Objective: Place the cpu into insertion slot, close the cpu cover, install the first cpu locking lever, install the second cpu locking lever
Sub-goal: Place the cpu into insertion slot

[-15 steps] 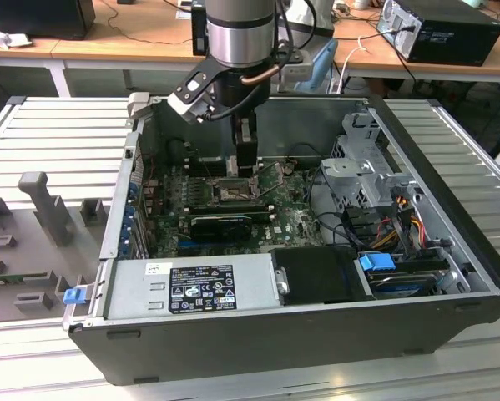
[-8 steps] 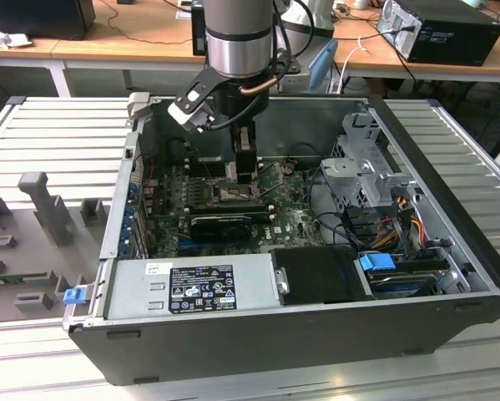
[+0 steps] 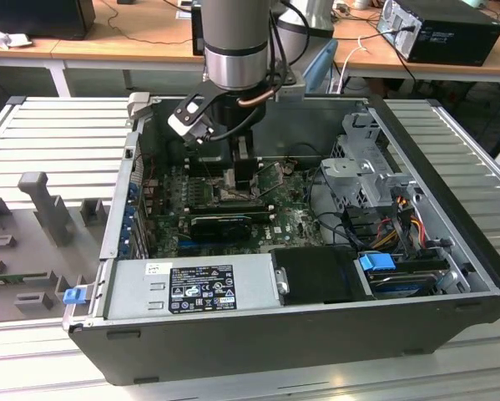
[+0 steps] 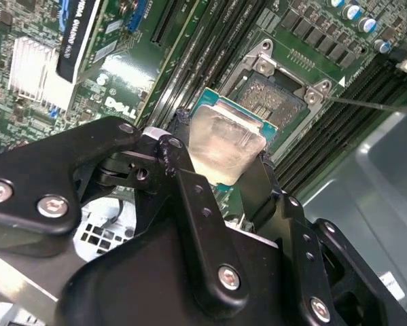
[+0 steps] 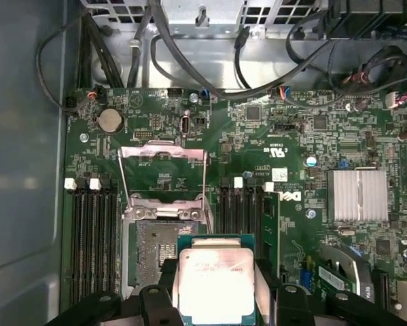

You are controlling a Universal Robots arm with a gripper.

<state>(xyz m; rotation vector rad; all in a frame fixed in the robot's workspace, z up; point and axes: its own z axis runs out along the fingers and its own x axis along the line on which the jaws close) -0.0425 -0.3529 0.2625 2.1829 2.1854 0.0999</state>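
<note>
My gripper is shut on the cpu, a pale silver square chip on a green carrier, gripped by two opposite edges. In the second wrist view the cpu sits between the black fingers. It hangs above the motherboard, overlapping one edge of the insertion slot, whose pin field lies bare. The cpu cover is swung open beyond the slot, a thin metal frame with a square window. In the exterior view the gripper reaches down into the open computer case near its back wall.
Memory slots flank the socket on both sides. A ribbed silver heat sink and the long black graphics card lie beside it. The power supply, a drive cage and loose cables crowd the case.
</note>
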